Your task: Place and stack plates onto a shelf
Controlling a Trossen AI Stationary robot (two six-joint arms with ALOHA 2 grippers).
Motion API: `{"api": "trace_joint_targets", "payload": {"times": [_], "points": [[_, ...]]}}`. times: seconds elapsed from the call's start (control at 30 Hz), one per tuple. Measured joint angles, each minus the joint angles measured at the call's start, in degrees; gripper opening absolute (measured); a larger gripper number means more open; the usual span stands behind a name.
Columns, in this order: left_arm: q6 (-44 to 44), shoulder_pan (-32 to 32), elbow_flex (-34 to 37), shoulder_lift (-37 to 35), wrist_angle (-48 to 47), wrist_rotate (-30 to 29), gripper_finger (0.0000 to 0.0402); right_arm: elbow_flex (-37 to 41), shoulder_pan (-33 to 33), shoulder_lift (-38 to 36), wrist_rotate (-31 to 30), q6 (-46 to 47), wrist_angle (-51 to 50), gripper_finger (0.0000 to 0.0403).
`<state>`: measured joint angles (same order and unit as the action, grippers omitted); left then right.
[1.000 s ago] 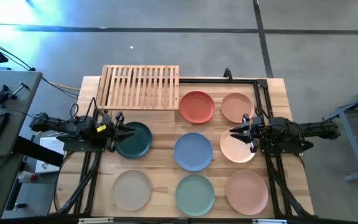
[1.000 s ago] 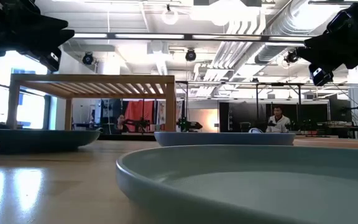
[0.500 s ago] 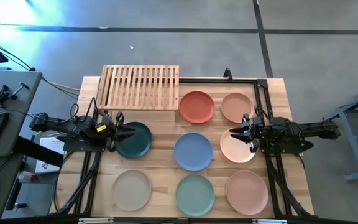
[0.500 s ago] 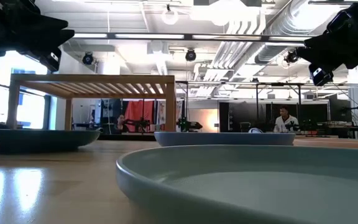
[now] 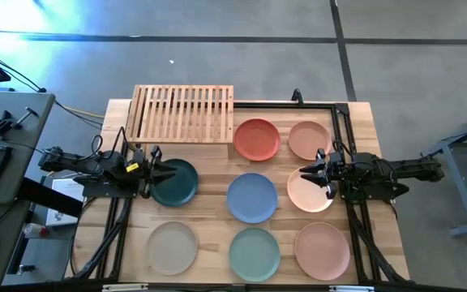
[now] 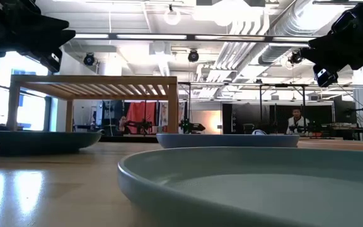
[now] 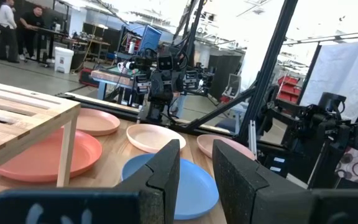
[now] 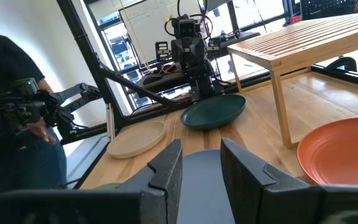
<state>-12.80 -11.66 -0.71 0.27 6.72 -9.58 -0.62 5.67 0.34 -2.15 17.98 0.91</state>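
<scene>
Eight round matte plates lie singly on the wooden tabletop [image 5: 209, 217], none on the low shelf of light wooden slats [image 5: 184, 113] at its far left corner: terracotta red plate [image 5: 256, 139], blue plate [image 5: 252, 197] and sage green plate [image 5: 254, 253] down the middle, dark teal plate and beige plate [image 5: 172, 246] on the left, three peach-pink plates [image 5: 321, 248] along the right. The left gripper [image 5: 167, 173] hangs above the dark teal plate [image 5: 180, 183], its fingers a narrow gap apart and holding nothing. The right gripper [image 5: 305, 173] hangs likewise, empty and slightly parted, over the middle peach-pink plate [image 5: 306, 195]
</scene>
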Motion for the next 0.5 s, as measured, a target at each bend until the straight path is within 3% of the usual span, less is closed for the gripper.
{"api": "trace_joint_targets", "payload": {"times": [0.5], "points": [[0.9,0.0,0.0,0.0,0.0,-0.2,0.0083,0.0,0.0,0.0,0.0,0.0,0.0,0.0094]]}}
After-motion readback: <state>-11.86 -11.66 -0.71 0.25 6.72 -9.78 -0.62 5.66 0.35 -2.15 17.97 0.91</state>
